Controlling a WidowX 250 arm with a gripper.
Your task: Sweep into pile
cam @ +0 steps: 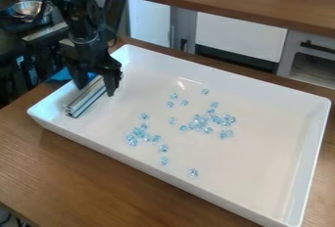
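The end effector (pixel 96 91) hangs down over the left part of a white tray (pixel 255 167), at the upper part of a ridged metal bar (pixel 85 99); whether it grips the bar or stands loose around it, I cannot tell. The bar lies at a slant by the tray's left side, its near end towards the tray's left corner and its far part hidden behind the end effector. The task's small, clear, pale blue pieces (pixel 199 122) lie scattered on the tray's floor, well apart from the bar. Their densest group is a little right of the tray's middle, with a pair just below its right side; a smaller, looser group sits to the left and nearer the front. Single pieces lie between and around the two groups: a few towards the back, and three strung out towards the front edge. The tray rests on a wooden bench (pixel 72 167). Behind it runs a raised wooden ledge (pixel 222 1), with white and grey cabinets (pixel 242 37) beneath. A metal bowl (pixel 27 9) stands at the upper left, and something blue (pixel 61 75) shows just beyond the tray's left side.
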